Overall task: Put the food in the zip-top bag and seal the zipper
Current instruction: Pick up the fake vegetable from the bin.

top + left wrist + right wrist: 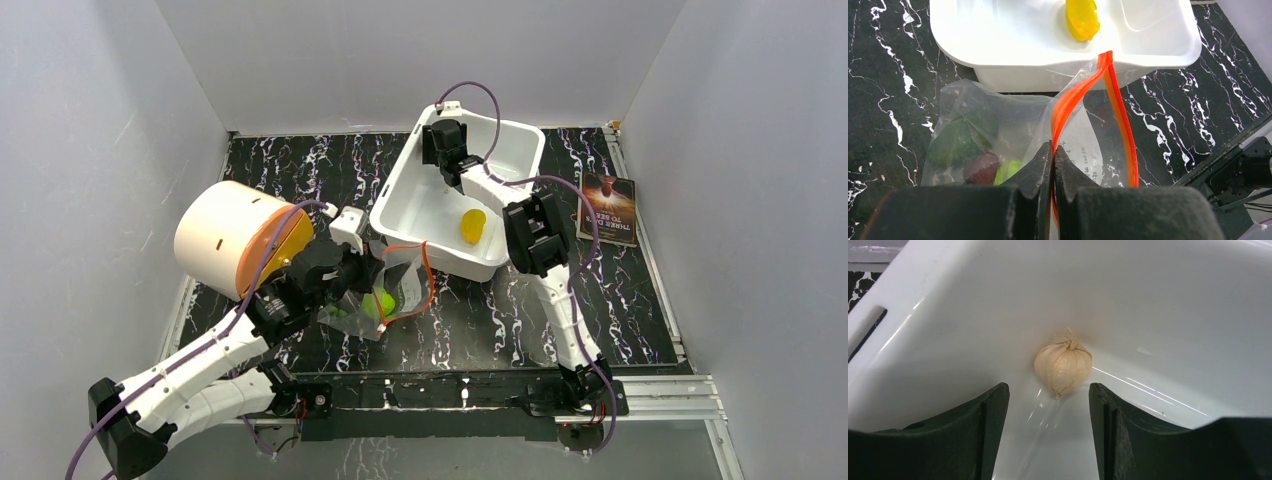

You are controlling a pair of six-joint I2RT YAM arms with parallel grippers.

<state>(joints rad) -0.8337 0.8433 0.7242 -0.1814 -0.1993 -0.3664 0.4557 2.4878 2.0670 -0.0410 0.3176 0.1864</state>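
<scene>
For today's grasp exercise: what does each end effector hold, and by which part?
Left end effector pinches the zip-top bag by its zipper; right end effector is open, empty.

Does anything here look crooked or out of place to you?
Nothing is spilled or broken. The white tub sits skewed on the table, and the clear bag's zipper strip, pinched by the left gripper, leans against the tub's near rim. A book lies off to the right.

The white tub (515, 150) is showing smooth, glossy plastic. In front of the tub, the zip-top bag (1013, 115) is looking like clear, crinkly film, its zipper (1071, 99) a smooth red-orange strip. Inside the tub, the garlic bulb (1063, 367) is looking matt and papery. Under the tub, the tabletop (620, 310) is showing a black marbled finish.
</scene>
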